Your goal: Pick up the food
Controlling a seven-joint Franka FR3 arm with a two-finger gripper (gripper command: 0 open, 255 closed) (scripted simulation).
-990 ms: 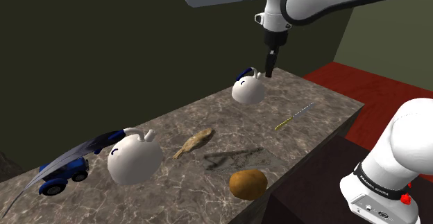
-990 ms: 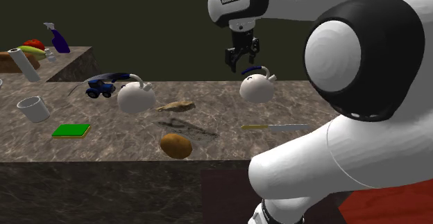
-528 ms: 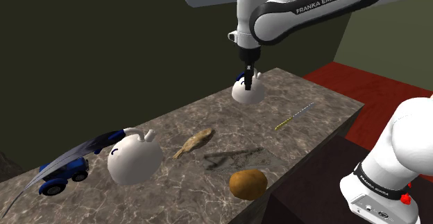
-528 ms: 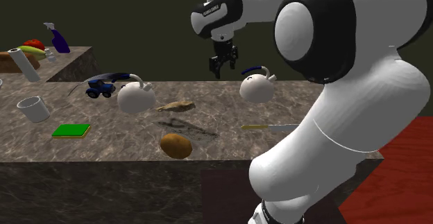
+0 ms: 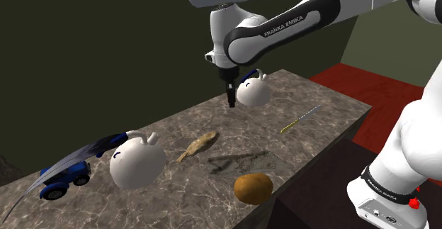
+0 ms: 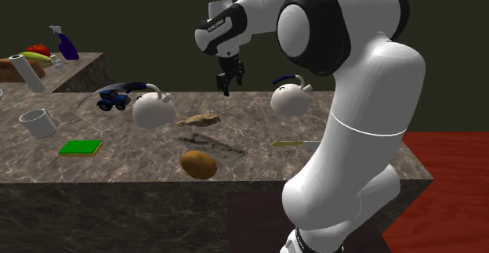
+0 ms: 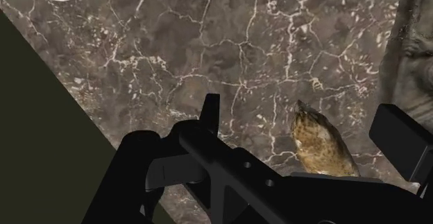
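End effector [image 5: 231, 101] hangs empty, fingers wide apart, over the brown marbled counter [image 5: 333, 113] before a dark olive wall [image 5: 106, 43].

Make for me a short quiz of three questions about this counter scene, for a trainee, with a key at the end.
1. True or false: the gripper hangs open above the marble counter and holds nothing.
2. In the shoulder view, which thing lies between the large white kettle and the knife?
A. green sponge
B. long brown food piece
C. white mug
3. What colour is the toy vehicle beside the large white kettle?

Key: 1 true; 2 B; 3 blue.
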